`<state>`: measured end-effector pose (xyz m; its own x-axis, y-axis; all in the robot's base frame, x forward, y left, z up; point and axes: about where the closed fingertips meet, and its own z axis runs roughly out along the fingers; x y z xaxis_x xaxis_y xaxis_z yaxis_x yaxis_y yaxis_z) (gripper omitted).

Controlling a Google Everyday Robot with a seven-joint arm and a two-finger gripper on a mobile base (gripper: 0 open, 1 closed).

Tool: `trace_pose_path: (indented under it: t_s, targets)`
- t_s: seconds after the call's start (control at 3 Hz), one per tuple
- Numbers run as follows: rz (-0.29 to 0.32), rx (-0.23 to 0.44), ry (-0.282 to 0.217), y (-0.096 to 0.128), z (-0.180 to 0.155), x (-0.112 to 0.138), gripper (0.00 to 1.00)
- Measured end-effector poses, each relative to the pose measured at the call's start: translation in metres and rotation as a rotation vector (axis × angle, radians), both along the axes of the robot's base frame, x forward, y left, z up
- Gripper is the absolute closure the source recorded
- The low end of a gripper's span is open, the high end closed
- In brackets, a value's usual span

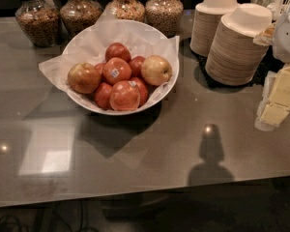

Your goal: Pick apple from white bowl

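The white bowl [166,87] stands on the counter left of centre, lined with crumpled white paper and holding several apples. The apple [83,78], large, dull orange-red mottled with golden yellow, lies at the bowl's left side against the pile. A paler yellow blushed apple [156,70] lies at the right side. Deep red stickered apples [117,70] fill the middle. A white-grey shape at the right edge looks like my gripper [286,30], raised far to the right of the bowl and well apart from the apples.
Several glass jars of cereal [37,18] stand behind the bowl. Two stacks of beige disposable bowls [237,42] stand at the back right. My gripper's pale yellow fingers hang at the right edge. The counter's front edge [135,195] runs along the bottom.
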<state>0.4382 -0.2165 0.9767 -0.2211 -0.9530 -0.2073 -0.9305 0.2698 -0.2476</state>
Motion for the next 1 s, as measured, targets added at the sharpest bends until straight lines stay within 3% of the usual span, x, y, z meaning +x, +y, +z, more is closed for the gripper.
trace_pose_path:
  t_s: [0.67,1.0]
  targets:
    - [0.024,0.015,-0.018,0.008,0.003,0.004,0.00]
    - [0.140,0.052,-0.053,0.045,0.011,0.011,0.00]
